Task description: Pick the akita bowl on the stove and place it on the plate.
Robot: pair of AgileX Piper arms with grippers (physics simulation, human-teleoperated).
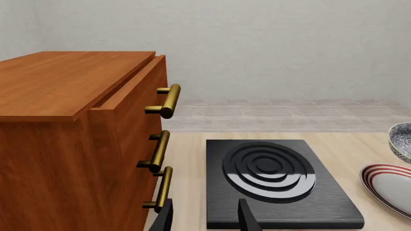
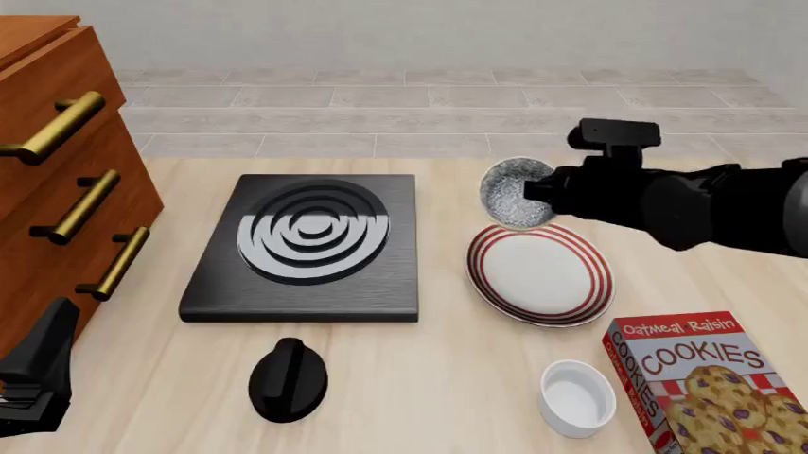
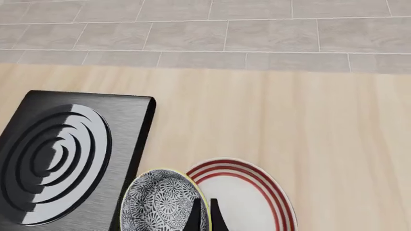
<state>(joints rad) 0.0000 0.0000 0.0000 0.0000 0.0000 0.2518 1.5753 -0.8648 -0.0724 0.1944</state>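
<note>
The right gripper [image 2: 536, 192] holds the bowl [image 2: 510, 194] by its rim, fingers [image 3: 195, 217] pinched together on the rim's near edge, as the right wrist view shows. The bowl is off the stove [image 2: 309, 248], whose burner rings lie bare, and hangs in the air between stove and plate [image 2: 540, 273], over the plate's far edge rather than its middle. So the step in hand is the carry, the pick being done and the placing not yet made. The next move, as I judge it, calls for bringing the bowl toward the plate's centre, then lowering it until its foot rests on the white middle before the fingers part (a release from here would likely tip it off the rim). The left gripper [image 1: 205, 219] idles low beside the drawers [image 2: 57, 170], fingers apart and empty.
</note>
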